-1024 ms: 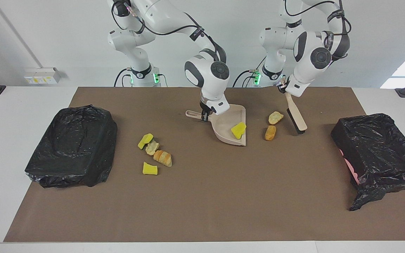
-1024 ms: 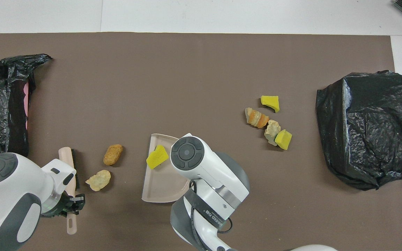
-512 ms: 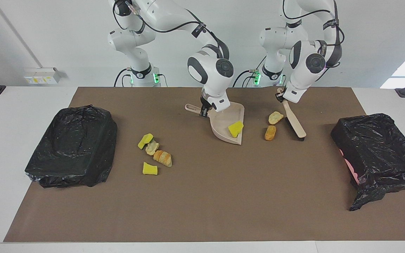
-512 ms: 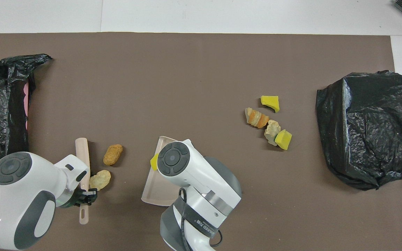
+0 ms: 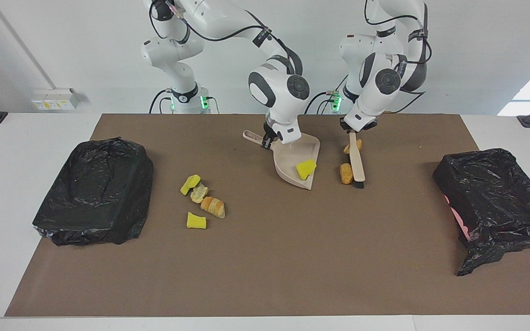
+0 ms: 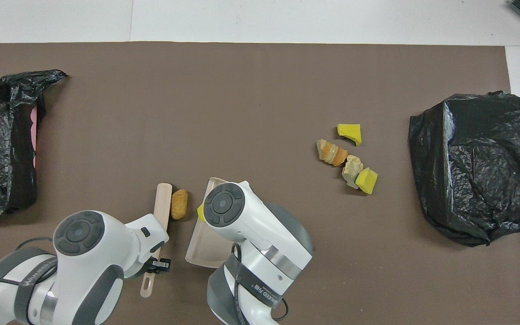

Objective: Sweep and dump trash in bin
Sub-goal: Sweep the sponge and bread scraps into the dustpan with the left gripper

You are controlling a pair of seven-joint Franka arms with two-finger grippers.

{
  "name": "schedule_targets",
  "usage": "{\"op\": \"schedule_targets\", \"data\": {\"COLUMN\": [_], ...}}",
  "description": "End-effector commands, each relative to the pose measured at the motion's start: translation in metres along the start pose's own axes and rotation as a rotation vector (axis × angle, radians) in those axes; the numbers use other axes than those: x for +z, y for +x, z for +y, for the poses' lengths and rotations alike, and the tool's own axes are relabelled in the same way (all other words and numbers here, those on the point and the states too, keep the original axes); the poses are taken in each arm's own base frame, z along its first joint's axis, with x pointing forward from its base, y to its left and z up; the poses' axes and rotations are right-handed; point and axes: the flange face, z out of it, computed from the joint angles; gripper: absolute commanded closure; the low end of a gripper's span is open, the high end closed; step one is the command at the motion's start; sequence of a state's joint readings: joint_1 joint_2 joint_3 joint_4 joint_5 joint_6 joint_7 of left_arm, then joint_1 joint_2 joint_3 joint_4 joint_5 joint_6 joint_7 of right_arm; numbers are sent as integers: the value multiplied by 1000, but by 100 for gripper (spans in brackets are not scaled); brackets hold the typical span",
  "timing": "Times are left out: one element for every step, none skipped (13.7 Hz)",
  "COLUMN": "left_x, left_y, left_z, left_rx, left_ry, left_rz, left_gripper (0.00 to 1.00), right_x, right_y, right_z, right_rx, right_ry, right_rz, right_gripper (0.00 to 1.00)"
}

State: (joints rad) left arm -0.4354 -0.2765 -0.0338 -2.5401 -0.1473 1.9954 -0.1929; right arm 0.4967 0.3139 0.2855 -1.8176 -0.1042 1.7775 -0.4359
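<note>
From across the table, the right arm bends down from its base and its wrist hangs over the brown mat (image 5: 265,257). The right gripper (image 5: 266,141) is clamped shut on the handle of the beige dustpan (image 5: 295,163), whose mouth faces the left arm's end of the table. One yellow sponge chunk (image 5: 306,169) lies in the pan. The left arm folds down beside it; the left gripper (image 5: 351,130) is closed tight on the handle of the brush (image 5: 356,161), which slants down to the mat. An orange-brown lump (image 5: 346,173) sits touching the brush, between brush and dustpan mouth. A paler lump (image 5: 353,146) lies nearer to the robots, partly hidden by the brush handle. Four more scraps (image 5: 200,200) cluster toward the right arm's end, near a black-bagged bin (image 5: 95,191); a second bagged bin (image 5: 495,202) stands at the left arm's end.

From overhead, the left arm comes in from the bottom and the left gripper (image 6: 158,265) grips the brush (image 6: 160,225) low on its handle. The orange-brown lump (image 6: 179,204) rests against the brush head, just beside the dustpan (image 6: 201,246). The right arm's wrist covers most of the pan and its gripper; only a sliver of the yellow sponge chunk (image 6: 200,211) shows. The four scraps (image 6: 348,158) lie well apart from both grippers.
</note>
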Motion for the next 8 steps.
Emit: {"op": "schedule_targets", "data": {"left_x": [7,7,5,-2,-11,-19,-22,-28], "left_y": [-4,-10,-15,-17,-19,-22,-25,-25], "left_z": [47,62,77,85,88,85,79,67], "left_rx": [114,164,189,195,184,139,77,-21], "left_ry": [-19,-10,-11,-21,-20,-16,-7,-4], "left_rz": [24,19,19,12,-17,-58,-101,-115], "left_gripper": [100,100,100,100,100,100,100,100], "right_x": [-5,-5,-5,-5,-5,-5,-3,1], "right_y": [-4,-4,-4,-4,-4,-4,-4,-5], "right_z": [-1,-1,-2,-1,-1,-1,-2,0], "right_rx": [24,24,22,24,22,9,1,-35], "right_ry": [1,3,1,2,0,-4,-6,14], "right_rz": [-14,-14,-15,-15,-15,-17,-15,-5], "right_gripper": [100,100,100,100,100,100,100,100]}}
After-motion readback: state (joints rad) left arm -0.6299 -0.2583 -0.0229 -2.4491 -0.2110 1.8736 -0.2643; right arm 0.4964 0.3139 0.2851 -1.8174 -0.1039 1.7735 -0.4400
